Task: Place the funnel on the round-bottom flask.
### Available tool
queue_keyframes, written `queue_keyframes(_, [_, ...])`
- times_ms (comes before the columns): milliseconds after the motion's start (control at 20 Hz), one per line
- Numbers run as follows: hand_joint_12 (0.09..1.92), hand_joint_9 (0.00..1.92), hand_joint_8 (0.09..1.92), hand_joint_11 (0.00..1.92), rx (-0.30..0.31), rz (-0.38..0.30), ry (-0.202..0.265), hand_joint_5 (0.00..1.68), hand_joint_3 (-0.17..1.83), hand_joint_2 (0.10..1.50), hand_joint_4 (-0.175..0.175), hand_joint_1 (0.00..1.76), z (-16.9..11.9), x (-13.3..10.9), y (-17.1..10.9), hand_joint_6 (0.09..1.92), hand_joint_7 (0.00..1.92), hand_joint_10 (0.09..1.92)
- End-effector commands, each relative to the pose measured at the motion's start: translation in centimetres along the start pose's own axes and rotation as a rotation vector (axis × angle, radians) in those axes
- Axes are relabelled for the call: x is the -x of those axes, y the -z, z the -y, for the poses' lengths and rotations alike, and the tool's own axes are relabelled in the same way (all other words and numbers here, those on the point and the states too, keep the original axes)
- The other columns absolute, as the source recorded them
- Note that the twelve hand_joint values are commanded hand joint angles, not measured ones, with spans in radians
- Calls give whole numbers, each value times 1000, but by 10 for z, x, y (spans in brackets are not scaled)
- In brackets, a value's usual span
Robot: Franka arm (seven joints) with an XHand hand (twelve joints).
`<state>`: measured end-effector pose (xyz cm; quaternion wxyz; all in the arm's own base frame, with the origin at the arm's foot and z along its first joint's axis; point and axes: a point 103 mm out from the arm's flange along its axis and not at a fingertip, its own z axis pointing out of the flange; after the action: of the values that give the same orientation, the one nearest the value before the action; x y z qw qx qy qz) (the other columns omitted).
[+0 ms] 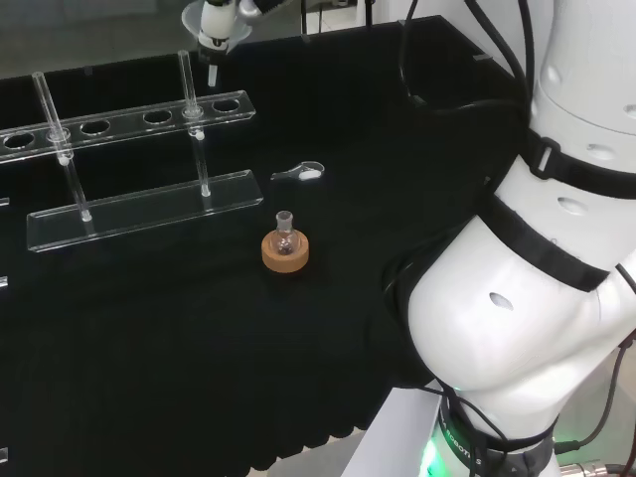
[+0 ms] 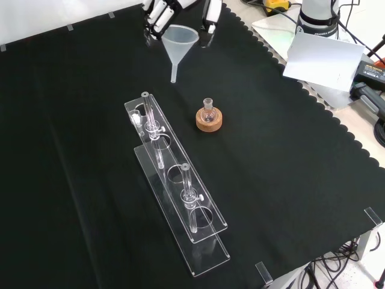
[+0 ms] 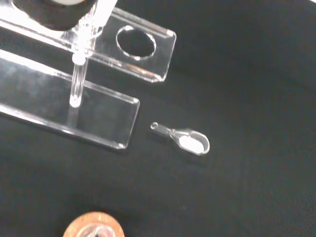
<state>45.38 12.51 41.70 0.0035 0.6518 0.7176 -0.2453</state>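
Note:
A clear plastic funnel (image 2: 179, 41) hangs in the air, stem down, at the top of the front view. The hand (image 2: 161, 11) is shut on it, with fingers on one side of the rim and the thumb (image 2: 212, 14) on the other. In the head view the funnel (image 1: 210, 48) and the hand (image 1: 245, 8) are at the far top, above the rack's right end. A small round-bottom flask (image 2: 209, 111) stands upright on a cork ring (image 2: 209, 123), apart from the funnel and nearer the camera in the front view. The wrist view shows a glass tube in the rack and the cork ring (image 3: 91, 226).
A clear acrylic tube rack (image 2: 174, 180) lies to the left of the flask in the front view, with two glass tubes (image 1: 189, 84) standing in it. A small glass scoop (image 1: 301, 173) lies on the black cloth just off the rack's end. The arm's white links (image 1: 527, 298) stand at the head view's right.

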Motion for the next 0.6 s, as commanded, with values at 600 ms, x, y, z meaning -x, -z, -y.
queue_keyframes(600, [1224,994,646,648,-194,79,-111,575,-175,1035,-14,831,39,-17,-69,532,756,429])
